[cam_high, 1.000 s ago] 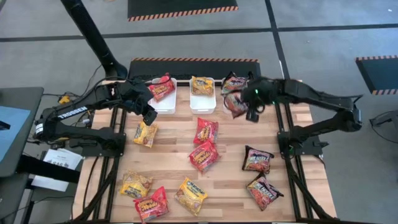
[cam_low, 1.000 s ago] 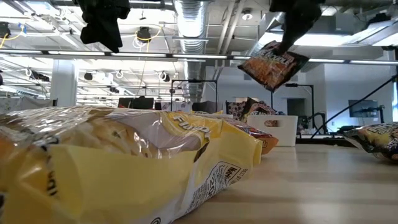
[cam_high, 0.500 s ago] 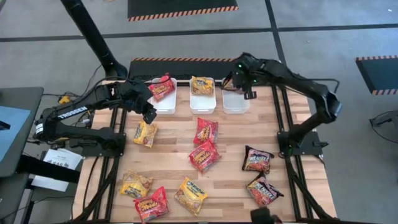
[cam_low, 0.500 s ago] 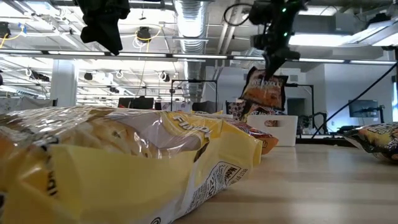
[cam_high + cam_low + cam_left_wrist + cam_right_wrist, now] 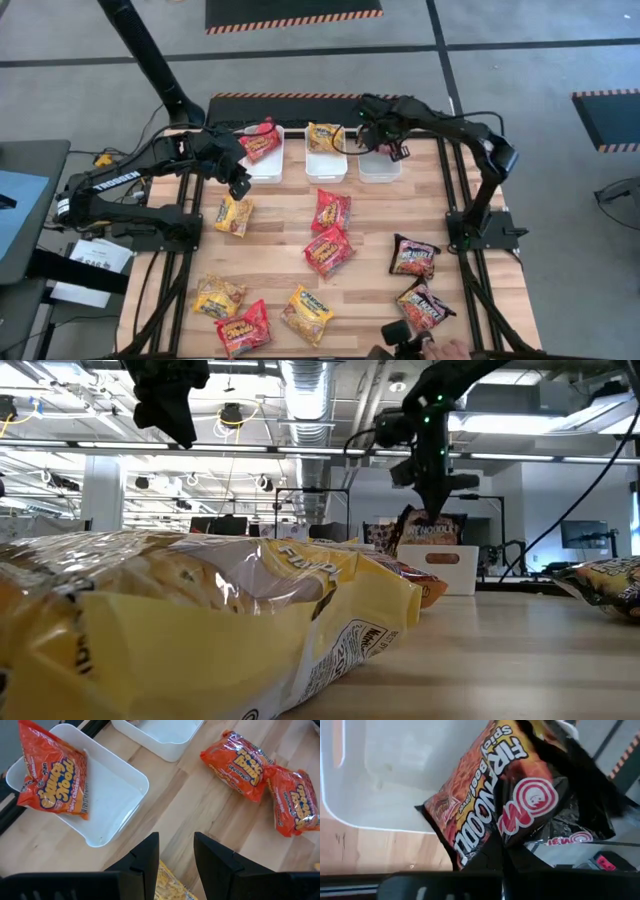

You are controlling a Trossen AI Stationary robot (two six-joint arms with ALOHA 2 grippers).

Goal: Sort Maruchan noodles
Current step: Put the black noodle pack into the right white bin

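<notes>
Dark noodle packet (image 5: 505, 805) | pinched in right gripper (image 5: 502, 851); over right tub (image 5: 380, 775)

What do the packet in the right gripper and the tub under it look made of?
Dark packet, held by the shut right gripper: thin glossy printed plastic film, creased with sheen. White tub: smooth, slightly translucent moulded plastic, probably rigid, with rounded corners.

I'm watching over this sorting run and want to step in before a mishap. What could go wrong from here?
1. The right gripper, shut on the dark packet, holds it over the right tub; released off-centre, it might catch the rim and fall outside.
2. A person's hand shows at the table's near edge beside a dark packet; an arm coming there could meet it.
3. The left gripper hovers open above a yellow packet; a shallow pinch may slip.
</notes>
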